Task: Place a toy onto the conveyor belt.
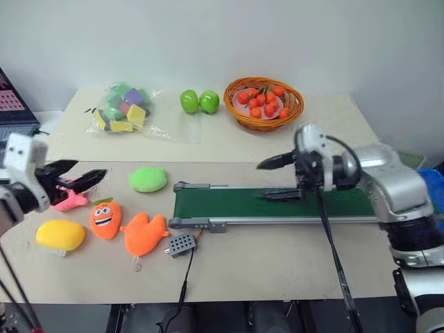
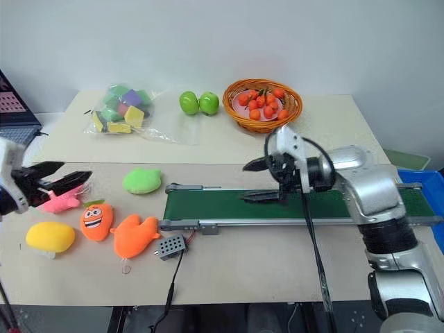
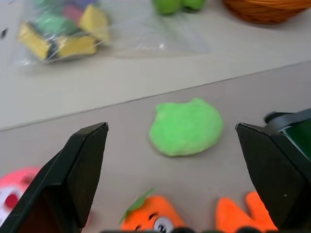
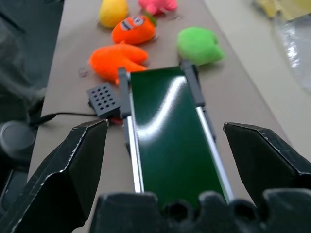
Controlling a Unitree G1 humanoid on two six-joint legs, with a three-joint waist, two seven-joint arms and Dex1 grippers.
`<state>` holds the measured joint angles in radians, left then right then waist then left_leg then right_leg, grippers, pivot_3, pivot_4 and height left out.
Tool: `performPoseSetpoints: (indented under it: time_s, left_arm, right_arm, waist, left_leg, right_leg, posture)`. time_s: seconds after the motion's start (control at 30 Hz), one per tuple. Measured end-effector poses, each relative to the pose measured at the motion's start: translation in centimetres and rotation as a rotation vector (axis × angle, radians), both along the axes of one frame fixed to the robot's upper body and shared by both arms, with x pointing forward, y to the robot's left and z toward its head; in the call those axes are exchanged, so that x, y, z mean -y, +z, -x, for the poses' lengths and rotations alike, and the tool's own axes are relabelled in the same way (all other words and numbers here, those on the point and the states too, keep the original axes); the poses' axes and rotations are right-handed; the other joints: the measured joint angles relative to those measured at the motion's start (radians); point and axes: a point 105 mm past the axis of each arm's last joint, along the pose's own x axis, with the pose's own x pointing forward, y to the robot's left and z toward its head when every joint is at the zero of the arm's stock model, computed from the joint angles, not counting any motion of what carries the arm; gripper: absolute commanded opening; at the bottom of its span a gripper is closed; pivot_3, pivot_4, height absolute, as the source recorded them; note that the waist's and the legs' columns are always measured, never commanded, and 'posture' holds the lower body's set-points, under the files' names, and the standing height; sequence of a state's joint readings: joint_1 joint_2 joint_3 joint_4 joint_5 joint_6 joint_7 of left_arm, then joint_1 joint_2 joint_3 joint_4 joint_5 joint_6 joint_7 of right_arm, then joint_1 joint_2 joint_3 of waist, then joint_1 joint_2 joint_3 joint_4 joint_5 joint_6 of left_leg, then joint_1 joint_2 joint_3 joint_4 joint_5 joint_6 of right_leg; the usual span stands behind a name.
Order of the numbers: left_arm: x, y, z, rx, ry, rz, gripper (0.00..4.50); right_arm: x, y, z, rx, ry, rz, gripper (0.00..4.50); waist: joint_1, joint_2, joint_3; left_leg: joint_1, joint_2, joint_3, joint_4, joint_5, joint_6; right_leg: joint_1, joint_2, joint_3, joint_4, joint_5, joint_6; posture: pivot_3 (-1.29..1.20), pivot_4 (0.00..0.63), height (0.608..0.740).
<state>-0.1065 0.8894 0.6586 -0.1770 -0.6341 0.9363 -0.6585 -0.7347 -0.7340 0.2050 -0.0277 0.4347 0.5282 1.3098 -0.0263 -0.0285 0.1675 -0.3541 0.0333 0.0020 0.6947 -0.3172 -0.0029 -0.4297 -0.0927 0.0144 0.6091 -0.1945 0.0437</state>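
Both grippers gape empty, so we should drop our left gripper (image 1: 82,175) past the pink plush (image 1: 69,201) onto the toy (image 1: 60,234), our right gripper (image 1: 274,179) above the belt (image 1: 243,202).

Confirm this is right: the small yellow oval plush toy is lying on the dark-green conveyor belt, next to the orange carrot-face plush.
Not quite. The small yellow oval plush toy is not on the dark-green conveyor belt; it lies on the beige table, off the belt's end. It is indeed next to the orange carrot-face plush. The left eye view shows this.
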Motion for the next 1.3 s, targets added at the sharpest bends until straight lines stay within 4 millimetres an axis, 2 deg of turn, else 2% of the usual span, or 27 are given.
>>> performPoseSetpoints:
  time_s: [0.1,0.2,0.3,0.5,0.57,0.6,0.67,0.7,0.8,0.87,1.13,1.3]
  left_arm:
    - [-0.9,-1.6,1.8,-0.03,0.082,0.158,4.5]
    - [-2.3,-3.5,4.0,-0.043,0.191,0.339,4.5]
    - [-4.0,-4.6,6.8,-0.009,0.319,0.502,4.5]
    - [-5.8,-7.3,11.4,0.085,0.481,0.777,4.5]
    - [-6.6,-8.9,12.9,0.102,0.547,0.861,4.5]
    - [-7.1,-10.4,14.0,0.094,0.61,0.913,4.5]
    - [-7.4,-11.9,14.8,0.077,0.657,0.956,4.5]
    - [-7.5,-12.8,15.0,0.068,0.681,0.984,4.5]
    - [-7.7,-13.9,14.7,0.068,0.702,1.023,4.5]
    - [-7.7,-14.4,13.6,0.084,0.702,1.067,4.5]
    - [-6.6,-14.7,10.2,0.095,0.638,1.181,4.5]
    - [-7.2,-15.2,9.2,0.118,0.685,1.263,4.5]
  right_arm:
    - [-0.9,0.4,-0.3,0.025,0.066,0.017,4.47]
    - [-1.3,-0.4,-0.7,0.025,0.109,0.05,4.47]
    - [-1.3,-1.4,-1.1,0.0,0.136,0.078,4.47]
    - [-1.5,-1.2,-1.7,0.007,0.158,0.096,4.47]
    - [-1.5,-1.2,-1.6,0.006,0.164,0.101,4.47]
    - [-1.4,-1.3,-1.7,0.004,0.164,0.103,4.47]
    - [-1.4,-1.3,-1.7,0.003,0.162,0.106,4.47]
    - [-1.4,-1.3,-1.7,0.002,0.161,0.107,4.47]
    - [-1.4,-1.2,-1.7,0.004,0.16,0.108,4.47]
    - [-1.2,-1.1,-1.7,0.009,0.155,0.112,4.47]
    - [-0.3,-0.3,-1.6,0.027,0.121,0.13,4.47]
    - [0.1,0.4,-1.5,0.031,0.101,0.112,4.47]
  waist:
    - [0.0,0.0,0.0]
    - [-0.001,-0.001,0.0]
    - [-0.003,-0.002,0.0]
    - [0.0,-0.002,0.0]
    - [0.001,-0.002,0.0]
    - [0.001,-0.002,0.0]
    - [0.001,-0.002,0.0]
    - [0.004,-0.002,0.0]
    - [0.013,-0.002,-0.001]
    - [0.015,-0.002,-0.001]
    - [0.008,-0.002,-0.001]
    - [0.002,-0.002,-0.001]
  left_leg:
    - [0.0,0.0,-0.001,0.0,0.0,0.0]
    - [0.001,0.0,-0.001,0.0,0.0,-0.001]
    - [0.001,0.0,-0.001,0.0,0.0,-0.002]
    - [0.001,0.0,-0.001,0.0,0.001,-0.004]
    - [0.002,0.0,-0.001,0.0,0.001,-0.004]
    - [0.002,0.0,-0.001,0.0,0.001,-0.004]
    - [0.002,0.0,-0.001,0.0,0.001,-0.004]
    - [0.002,0.0,-0.001,0.0,0.002,-0.005]
    - [0.002,0.0,-0.001,0.0,0.002,-0.006]
    - [0.002,0.0,-0.002,0.001,0.003,-0.007]
    - [0.007,0.0,-0.002,0.002,0.003,-0.007]
    - [0.008,0.0,-0.002,0.002,0.003,-0.007]
  right_leg:
    - [0.0,0.0,-0.001,0.001,0.0,0.0]
    - [0.0,0.0,-0.001,0.001,0.0,0.0]
    - [0.0,0.0,-0.001,0.001,0.0,0.0]
    - [0.0,-0.001,-0.001,0.002,0.0,0.0]
    - [0.001,-0.001,-0.001,0.001,0.0,0.0]
    - [0.001,-0.001,-0.001,0.001,0.0,-0.001]
    - [0.001,0.0,-0.001,0.001,0.0,-0.001]
    - [0.001,0.0,-0.002,0.001,0.0,-0.001]
    - [0.001,-0.001,-0.002,0.001,-0.001,-0.001]
    - [0.001,-0.001,-0.002,0.001,-0.001,-0.001]
    - [0.004,0.0,-0.001,0.003,0.0,-0.003]
    - [0.004,0.0,-0.001,0.003,0.0,-0.003]
  posture:
    - [0.0,0.15,0.738]
    - [0.0,0.15,0.738]
    - [0.0,0.15,0.738]
    - [0.0,0.15,0.738]
    - [0.0,0.15,0.738]
    - [0.0,0.15,0.738]
    - [0.0,0.15,0.738]
    - [0.0,0.15,0.738]
    - [0.0,0.15,0.738]
    - [0.0,0.15,0.738]
    - [0.0,0.15,0.738]
    - [0.0,0.15,0.738]
